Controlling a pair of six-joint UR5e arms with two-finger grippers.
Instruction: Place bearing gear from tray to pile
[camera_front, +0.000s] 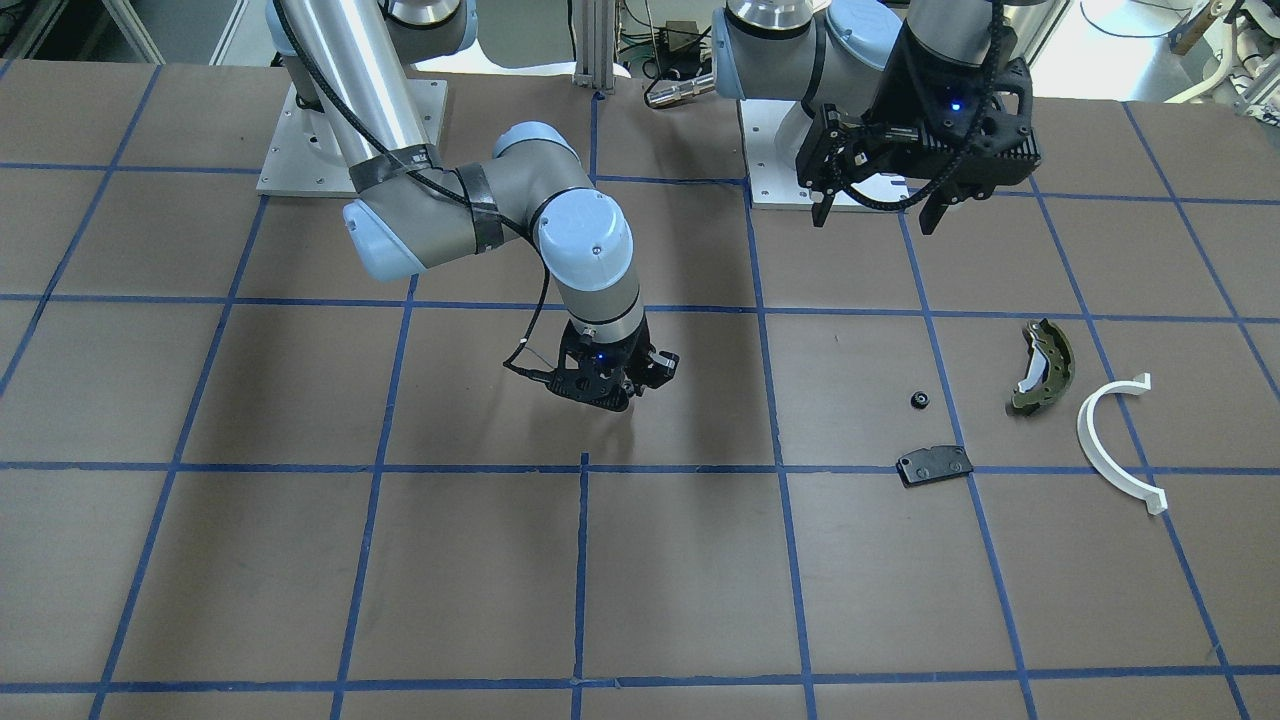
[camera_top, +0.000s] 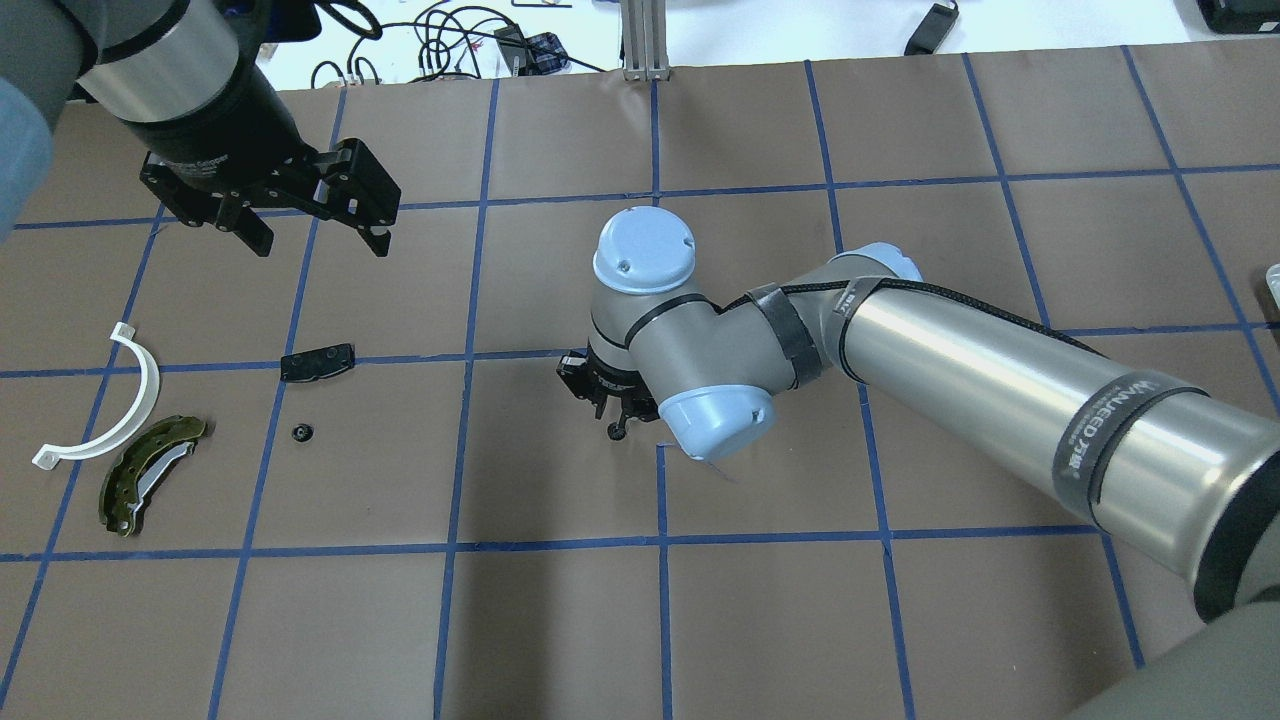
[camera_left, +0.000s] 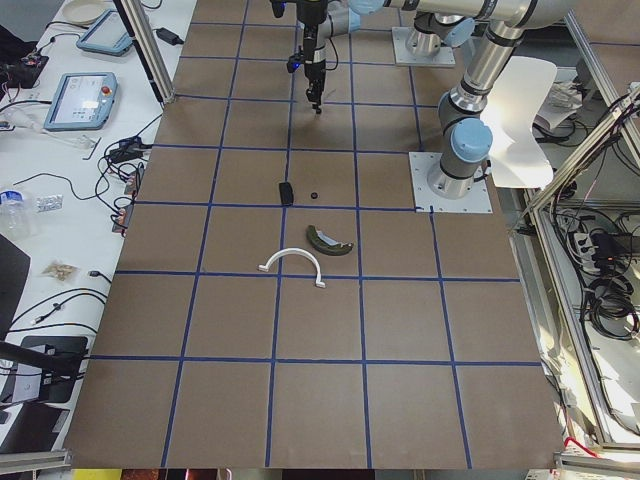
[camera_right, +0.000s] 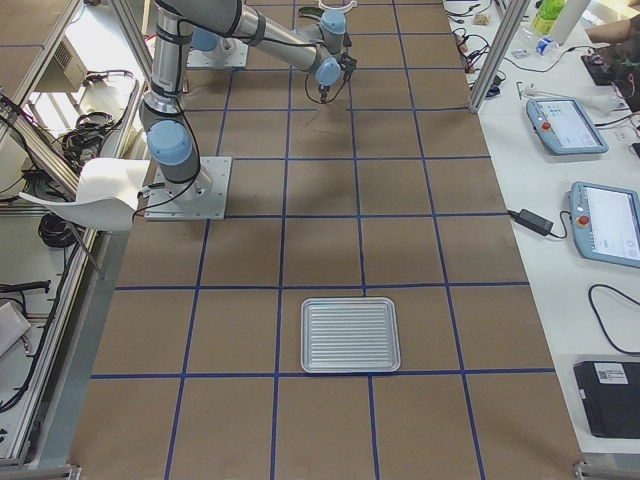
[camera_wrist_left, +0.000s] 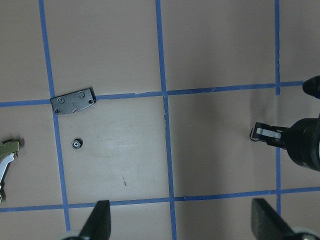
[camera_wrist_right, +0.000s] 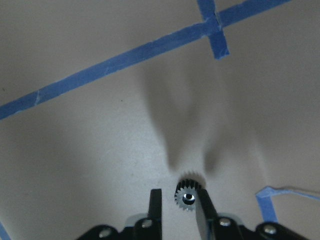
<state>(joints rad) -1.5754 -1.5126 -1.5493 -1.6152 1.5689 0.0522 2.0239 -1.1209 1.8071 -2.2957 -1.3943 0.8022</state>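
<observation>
A small black bearing gear (camera_wrist_right: 189, 194) sits between the fingertips of my right gripper (camera_wrist_right: 179, 202), which is opening to let it go just above the mat at the table's middle (camera_front: 625, 400). The pile lies on my left side. It holds an olive-green brake shoe (camera_front: 1045, 367), a white half-ring (camera_front: 1115, 445), a flat black pad (camera_front: 935, 465) and another small gear (camera_front: 920, 400). My left gripper (camera_front: 876, 225) hangs open and empty behind the pile, well above the mat. The ribbed metal tray (camera_right: 308, 335) lies bare at the far right end.
Both arm base plates (camera_front: 350, 140) stand at the robot's edge of the table, with an aluminium post (camera_front: 590, 70) between them. Side benches beside the table carry tablets (camera_right: 565, 125) and cables. Brown mat with blue grid lines spreads between the pile and the tray.
</observation>
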